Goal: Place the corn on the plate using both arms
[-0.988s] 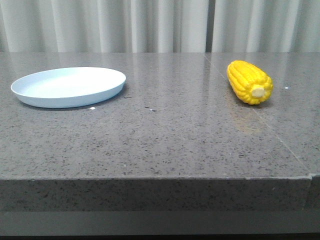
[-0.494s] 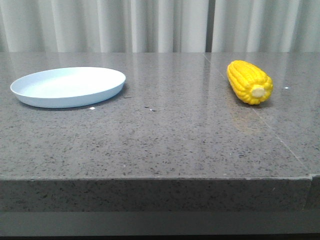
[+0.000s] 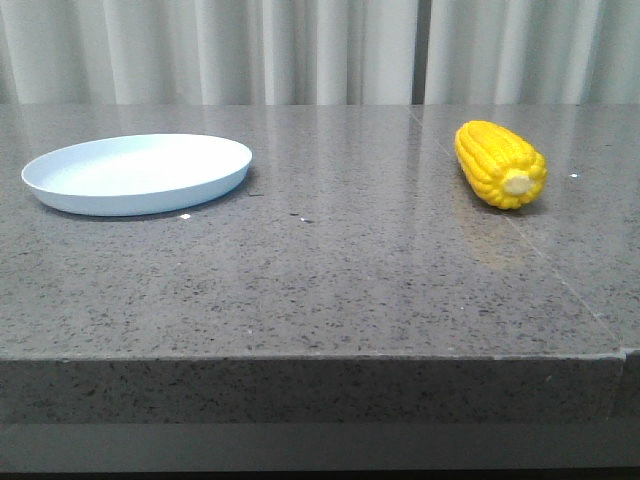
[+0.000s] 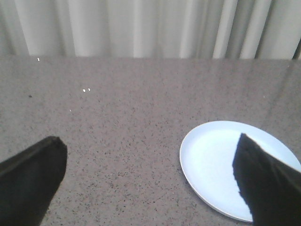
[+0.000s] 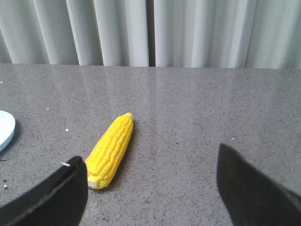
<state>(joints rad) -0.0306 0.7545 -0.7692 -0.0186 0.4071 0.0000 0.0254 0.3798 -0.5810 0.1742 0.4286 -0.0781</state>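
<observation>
Yellow corn (image 5: 110, 150) lies flat, untouched; my right gripper (image 5: 150, 195) and left gripper (image 4: 150, 181) gape empty. I'd straddle mid-cob crosswise.

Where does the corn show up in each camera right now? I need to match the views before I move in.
Front view: the corn lies on the right side of the table, pale stub end toward the camera.
Left wrist view: not in it; only the plate shows.
Right wrist view: the corn lies ahead of the open jaws, close to one finger.
Shared landmark: the plate, whose edge also shows in the right wrist view.
</observation>
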